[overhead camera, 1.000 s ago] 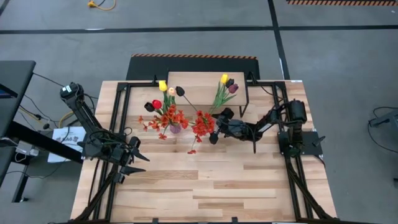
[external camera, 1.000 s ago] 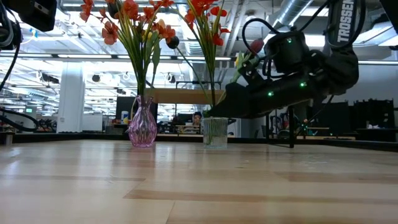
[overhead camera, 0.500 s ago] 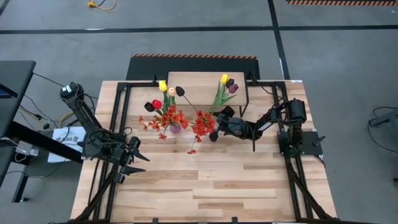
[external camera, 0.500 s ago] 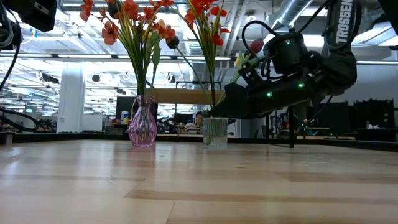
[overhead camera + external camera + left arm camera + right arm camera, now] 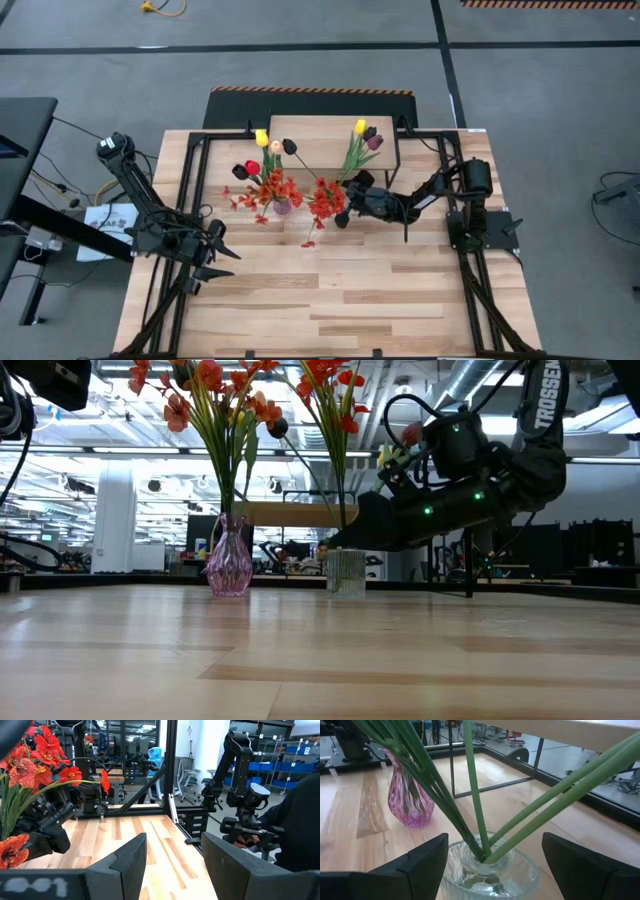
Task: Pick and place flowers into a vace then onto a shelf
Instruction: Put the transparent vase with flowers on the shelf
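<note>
A clear ribbed glass vase [image 5: 490, 872] stands on the table and holds several green stems [image 5: 472, 785]; orange-red sprays [image 5: 326, 200] and yellow and maroon tulips [image 5: 364, 133] rise from it. My right gripper [image 5: 494, 842] is open, with a finger on either side of this vase near its rim and no contact showing. To the vase's left a pink vase [image 5: 283, 207] holds tulips and sprays [image 5: 262, 165]. The shelf [image 5: 320, 140] stands behind both vases. My left gripper [image 5: 215, 256] waits open near the table's left side.
The shelf's black legs [image 5: 451, 760] stand just past the clear vase. The pink vase [image 5: 229, 560] is close to the clear vase [image 5: 346, 573] on its left. A black frame [image 5: 190, 170] borders the table. The near half of the plank top [image 5: 330, 300] is bare wood.
My right gripper has crept a little toward the table's left edge, closing in on the clear vase, and stays open. The vases and flowers have kept their places.
</note>
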Motion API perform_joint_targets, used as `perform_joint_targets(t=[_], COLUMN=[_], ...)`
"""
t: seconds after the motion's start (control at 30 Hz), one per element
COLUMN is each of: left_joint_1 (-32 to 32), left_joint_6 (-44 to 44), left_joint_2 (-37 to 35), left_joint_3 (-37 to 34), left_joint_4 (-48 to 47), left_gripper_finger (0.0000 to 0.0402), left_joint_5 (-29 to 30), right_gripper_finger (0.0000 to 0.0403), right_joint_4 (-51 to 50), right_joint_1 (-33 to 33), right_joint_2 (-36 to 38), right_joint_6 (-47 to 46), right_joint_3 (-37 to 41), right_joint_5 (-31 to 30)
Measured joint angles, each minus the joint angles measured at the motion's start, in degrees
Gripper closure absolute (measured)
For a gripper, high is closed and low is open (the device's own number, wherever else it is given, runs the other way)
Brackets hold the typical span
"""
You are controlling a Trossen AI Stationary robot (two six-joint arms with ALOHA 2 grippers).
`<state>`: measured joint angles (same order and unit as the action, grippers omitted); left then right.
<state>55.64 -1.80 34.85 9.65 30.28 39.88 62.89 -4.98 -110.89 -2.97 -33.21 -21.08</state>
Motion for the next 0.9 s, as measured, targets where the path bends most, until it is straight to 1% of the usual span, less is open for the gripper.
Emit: perform_joint_targets(t=[0.9], left_joint_1=[0.00], left_joint_6=[0.00], left_joint_2=[-0.02], left_joint_3=[0.00], left_joint_4=[-0.04], left_gripper_finger=[0.0223], left_joint_5=[-0.02], right_gripper_finger=[0.0092], right_joint_4=[-0.74], right_joint_1=[-0.12], right_joint_2=[0.00], right_joint_6=[-0.51], right_joint_3=[0.00], right_joint_5=[0.24])
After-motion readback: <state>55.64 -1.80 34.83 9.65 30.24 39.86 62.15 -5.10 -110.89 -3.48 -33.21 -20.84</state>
